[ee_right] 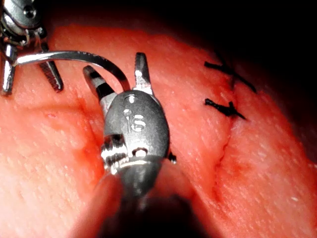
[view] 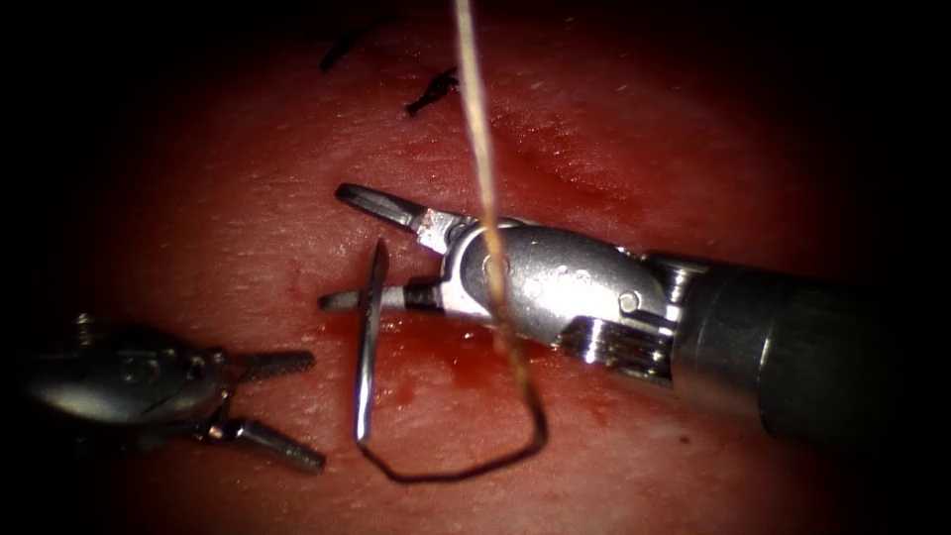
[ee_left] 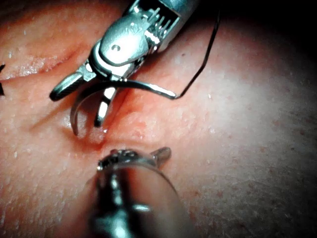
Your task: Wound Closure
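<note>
The right tool (view: 359,248) is showing a faint mark, perhaps "16", jaws spread, gripping nothing. The needle (view: 369,342) is lying between them. The left tool (view: 297,411) is spread, empty.

Light fell in a pool on the middle of the tissue (view: 248,228) and faded to black toward its edges. Glare gleamed on the right tool (view: 342,248); the left tool (view: 297,408) sat dimmer. The thread (view: 478,129) crossing close was blurred, as was each near shaft in the wrist views.
</note>
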